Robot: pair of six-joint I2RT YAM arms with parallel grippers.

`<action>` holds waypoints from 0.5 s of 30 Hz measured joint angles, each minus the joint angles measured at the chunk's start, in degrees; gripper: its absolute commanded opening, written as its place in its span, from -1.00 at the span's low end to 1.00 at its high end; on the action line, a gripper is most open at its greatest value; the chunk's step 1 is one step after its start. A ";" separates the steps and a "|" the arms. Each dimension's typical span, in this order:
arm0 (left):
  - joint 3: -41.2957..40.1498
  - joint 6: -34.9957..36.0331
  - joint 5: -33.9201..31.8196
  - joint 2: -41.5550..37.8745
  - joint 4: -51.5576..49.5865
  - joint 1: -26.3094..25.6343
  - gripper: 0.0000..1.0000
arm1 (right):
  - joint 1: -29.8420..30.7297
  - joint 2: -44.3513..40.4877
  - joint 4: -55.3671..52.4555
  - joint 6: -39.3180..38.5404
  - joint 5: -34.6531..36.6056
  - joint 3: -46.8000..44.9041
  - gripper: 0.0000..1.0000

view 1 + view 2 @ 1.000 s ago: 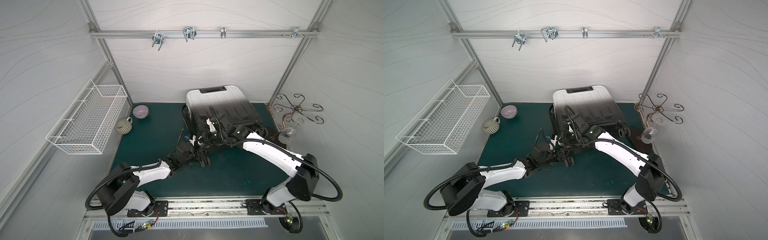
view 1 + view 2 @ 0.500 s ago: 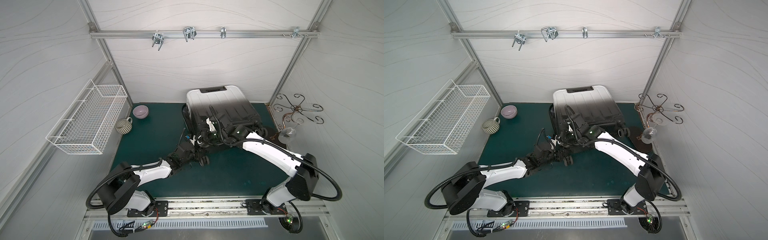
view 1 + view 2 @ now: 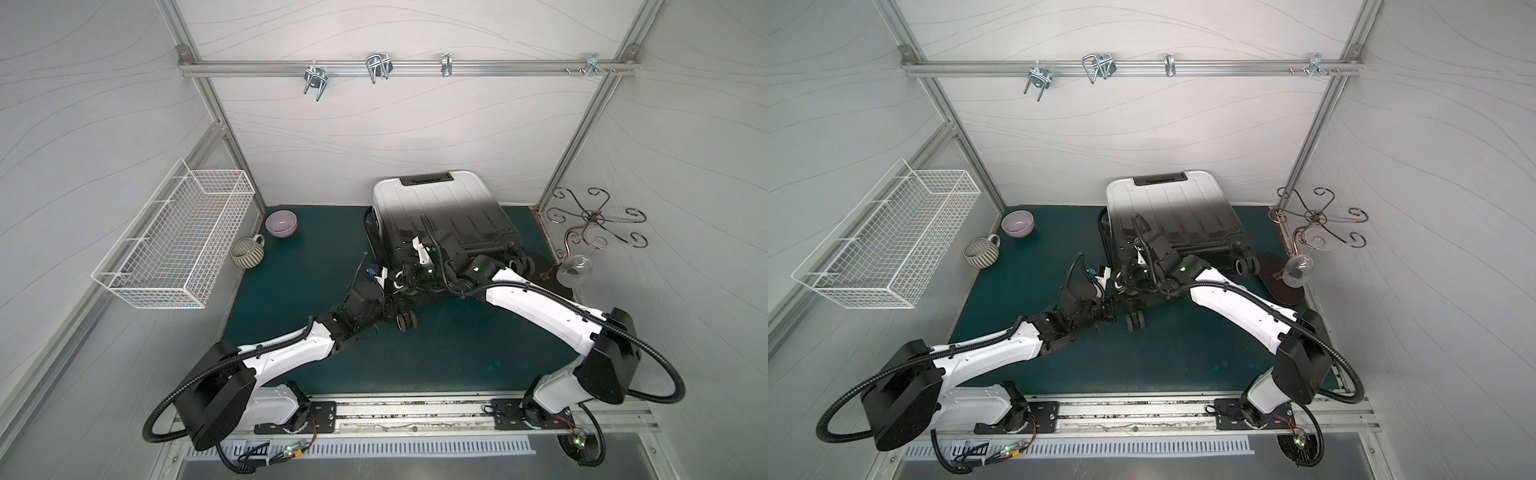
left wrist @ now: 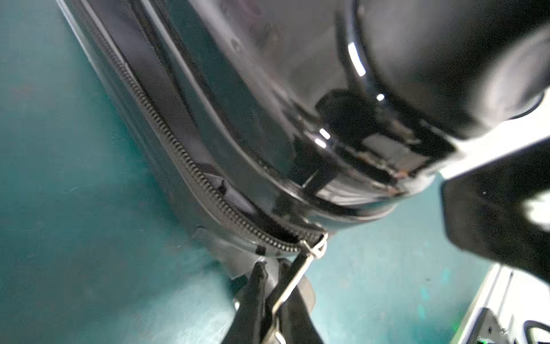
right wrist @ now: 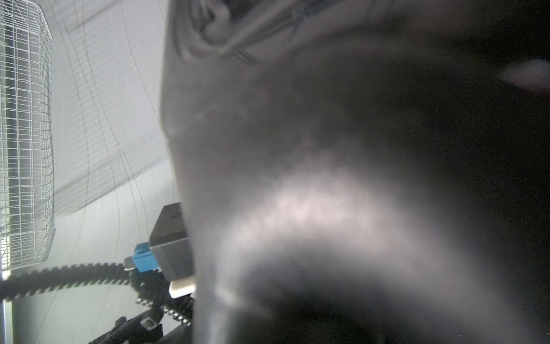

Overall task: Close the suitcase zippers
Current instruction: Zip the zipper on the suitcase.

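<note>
we see left tool [image 4: 272,272] pinched shut on the zipper pull [image 4: 299,272], 7 o'clock corner of the suitcase [image 3: 436,208], right tool [image 3: 415,272] close to its shell — can't tell how open

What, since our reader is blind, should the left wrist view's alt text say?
The left tool is shut on a silvery zipper pull at a rounded corner of the glossy black suitcase. The black zipper track runs away from it along the seam, with the green mat beside it.
</note>
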 measured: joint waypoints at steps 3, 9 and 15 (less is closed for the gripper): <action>2.51 2.25 -0.59 0.07 -4.98 0.02 -1.00 | 0.00 -0.31 -0.44 -0.07 0.39 0.00 -1.00; 3.28 7.37 -0.33 -0.63 -7.87 0.85 -1.00 | -0.31 -1.05 -1.75 -0.44 1.16 -0.33 -1.00; 3.34 9.70 6.40 -1.64 -9.29 5.01 -1.00 | -0.90 -2.47 -1.70 -1.62 0.90 -1.92 -1.00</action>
